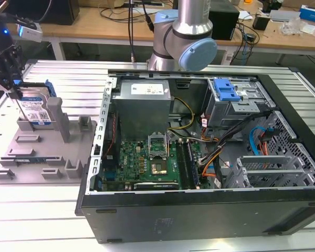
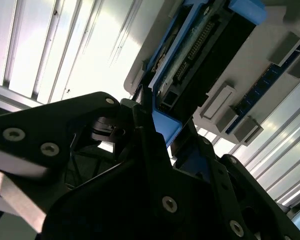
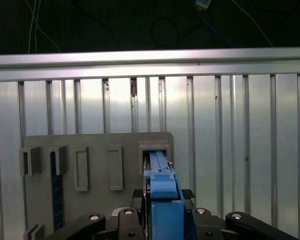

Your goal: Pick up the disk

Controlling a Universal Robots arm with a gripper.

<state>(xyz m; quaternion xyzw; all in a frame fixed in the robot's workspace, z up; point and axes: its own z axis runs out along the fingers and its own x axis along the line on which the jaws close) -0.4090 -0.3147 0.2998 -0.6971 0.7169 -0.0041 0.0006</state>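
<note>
In the exterior view we see the black robot gripper [image 1: 13, 79] at the far left of that view, reaching down onto the flat rectangular silver hard drive with a blue-and-white label and blue plastic side rails [image 1: 35, 109], which stands on edge at the back of the grey moulded plastic tray with upright posts [image 1: 47, 157]. In the second wrist view the disk [image 2: 200, 50] runs away from the camera with its dark connector end and a blue rail facing us, and the black gripper fingers [image 2: 155, 145] sit against either side of that blue rail, so we read the tool as clamped on the disk. In the first wrist view we see the disk's blue rail [image 3: 162, 195] edge-on between the gripper's [image 3: 162, 220] two black bodies, and its far end sits in a slot of the grey tray [image 3: 97, 145]. The tray rests on a ribbed, silvery metal table [image 1: 42, 220]. To the exterior view's right of the tray lies an open black computer case [image 1: 210, 152] with a green motherboard [image 1: 147, 163] inside, and the silver and blue arm joint [image 1: 184, 42] rises behind it.
</note>
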